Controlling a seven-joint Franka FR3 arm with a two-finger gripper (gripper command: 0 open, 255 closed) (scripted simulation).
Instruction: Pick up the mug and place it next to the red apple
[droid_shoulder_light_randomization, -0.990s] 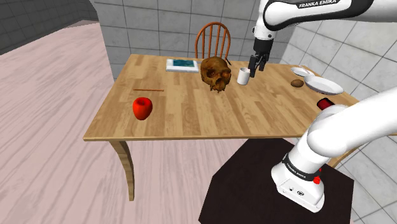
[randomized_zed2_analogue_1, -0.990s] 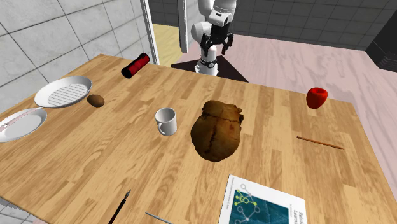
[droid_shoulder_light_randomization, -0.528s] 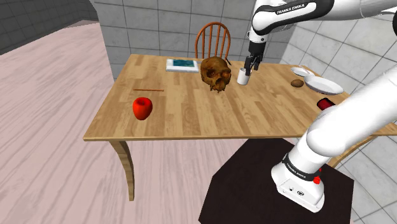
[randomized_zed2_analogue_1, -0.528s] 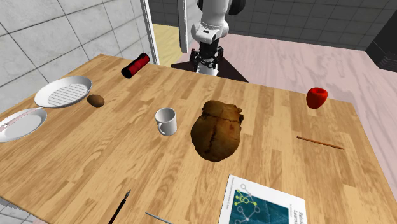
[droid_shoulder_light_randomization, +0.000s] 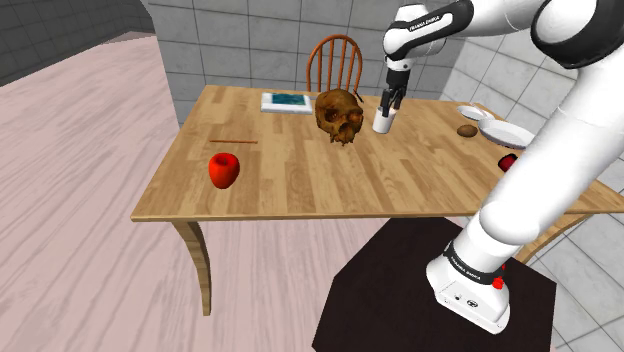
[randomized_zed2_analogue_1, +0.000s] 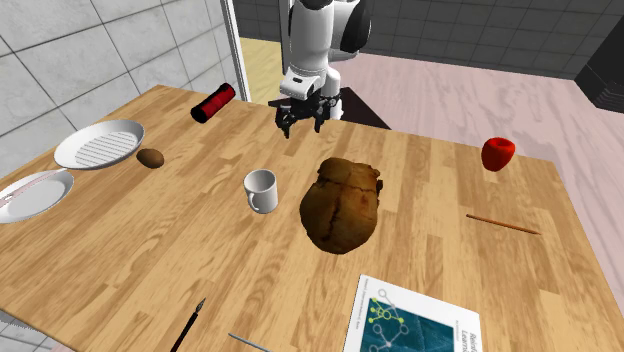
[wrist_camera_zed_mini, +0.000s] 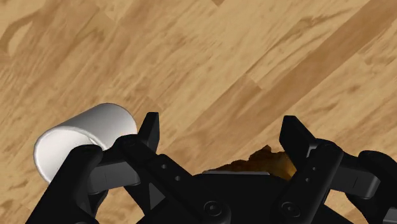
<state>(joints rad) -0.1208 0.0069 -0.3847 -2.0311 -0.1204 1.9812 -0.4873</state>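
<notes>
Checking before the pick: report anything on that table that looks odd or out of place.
A brown skull sits mid-table beside the mug, odd among tableware. A red cylinder lies on its side near the edge of the table. The mug stands upright; nothing looks spilled.

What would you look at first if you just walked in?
A big brown skull in the middle of the wooden table grabs the eye. A red apple sits alone near one edge, and the black two-finger gripper hangs open above the table near a small white mug.
</notes>
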